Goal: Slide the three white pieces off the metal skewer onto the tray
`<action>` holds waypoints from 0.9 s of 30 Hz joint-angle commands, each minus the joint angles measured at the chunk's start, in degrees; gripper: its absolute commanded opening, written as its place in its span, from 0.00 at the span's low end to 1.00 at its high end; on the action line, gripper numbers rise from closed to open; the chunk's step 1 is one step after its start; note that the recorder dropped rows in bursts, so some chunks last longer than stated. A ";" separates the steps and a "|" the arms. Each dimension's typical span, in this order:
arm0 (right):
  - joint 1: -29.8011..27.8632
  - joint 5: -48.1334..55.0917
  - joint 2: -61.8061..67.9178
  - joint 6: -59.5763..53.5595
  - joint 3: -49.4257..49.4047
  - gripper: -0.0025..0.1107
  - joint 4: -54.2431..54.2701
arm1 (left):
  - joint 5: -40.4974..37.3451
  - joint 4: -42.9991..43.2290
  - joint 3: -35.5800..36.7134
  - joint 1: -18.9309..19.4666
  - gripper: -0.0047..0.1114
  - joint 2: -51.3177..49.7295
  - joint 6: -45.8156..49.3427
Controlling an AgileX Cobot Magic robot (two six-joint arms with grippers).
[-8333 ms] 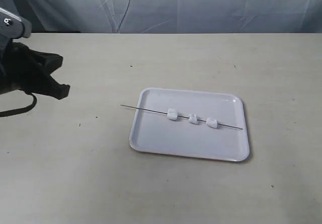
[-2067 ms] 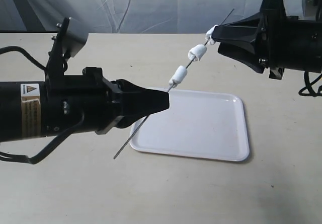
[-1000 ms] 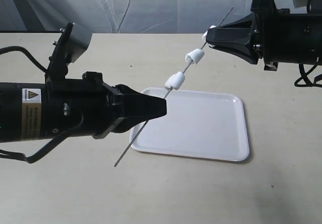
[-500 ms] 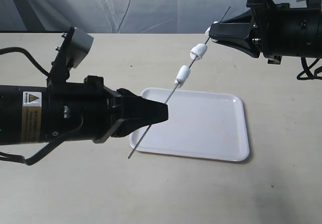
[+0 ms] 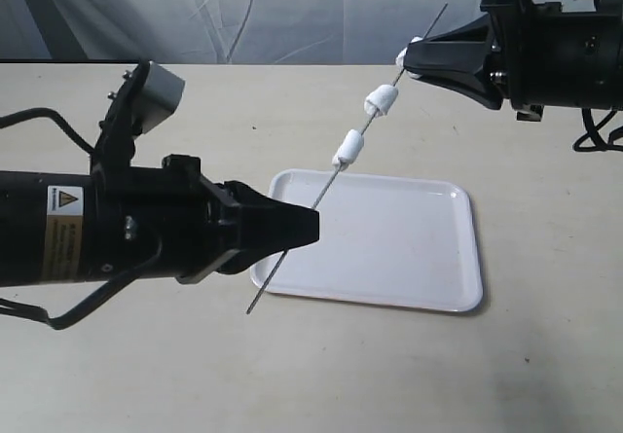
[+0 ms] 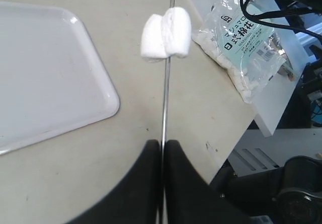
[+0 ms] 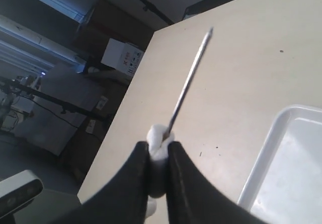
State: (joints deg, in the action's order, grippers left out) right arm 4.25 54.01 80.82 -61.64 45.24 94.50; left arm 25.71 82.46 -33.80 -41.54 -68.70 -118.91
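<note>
- Left gripper [image 5: 310,227] is clamping the metal skewer [image 5: 326,185] low down, jaws closed on it
- Right gripper [image 5: 413,60] is pinching the topmost white piece [image 5: 405,57]
- Skewer is slanting up from left gripper to right, two other pieces [image 5: 348,148] riding between, tray [image 5: 467,258] lying below

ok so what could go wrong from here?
1. Right gripper pinches the top soft white lump, so sliding could squash or tear it.
2. In the left wrist view the middle white lump and lowest white lump sit beside the flat white rimmed tray, so they may miss it.
3. Left gripper clamps the thin grey metal skewer near its low end; it could pivot.
</note>
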 commanded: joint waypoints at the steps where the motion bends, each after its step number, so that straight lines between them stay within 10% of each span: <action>1: -0.79 -1.28 0.08 -0.20 0.71 0.35 -0.03 | -2.52 -0.39 0.78 -0.30 0.04 0.03 -0.43; 4: -0.79 -2.25 0.08 1.50 0.71 0.39 -0.03 | -2.52 -0.39 0.78 -0.30 0.04 0.03 -0.43; 9: -0.79 -1.92 0.08 1.05 0.71 0.19 -0.03 | -2.91 -0.70 0.78 -0.30 0.04 0.03 -0.43; 27: -0.79 1.31 3.11 2.38 0.71 0.31 -1.04 | 0.02 -12.28 0.78 -0.30 0.04 0.03 9.91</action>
State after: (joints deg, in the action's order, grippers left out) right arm 3.65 53.85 82.90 -59.14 45.59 93.21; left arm 25.15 70.34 -33.20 -41.54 -68.70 -109.57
